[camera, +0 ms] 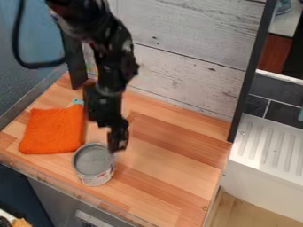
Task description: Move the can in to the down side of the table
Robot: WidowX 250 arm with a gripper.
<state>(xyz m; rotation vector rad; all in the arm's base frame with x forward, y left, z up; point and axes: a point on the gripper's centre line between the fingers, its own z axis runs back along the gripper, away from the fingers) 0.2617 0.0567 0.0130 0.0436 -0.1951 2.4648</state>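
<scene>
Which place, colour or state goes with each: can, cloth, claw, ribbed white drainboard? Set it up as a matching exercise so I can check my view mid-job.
1. Can
2. Cloth
3. Claw
4. Ribbed white drainboard

A. Right of the black post in the picture
B. Upright, with a label on its side
C. Hanging down by the can's rim
D. Orange, lying on the wooden tabletop

Pairs: 1-B, 2-D, 3-C, 4-A

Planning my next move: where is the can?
In the camera view, the can stands lower left, near the front edge of the table, beside the orange cloth.
</scene>
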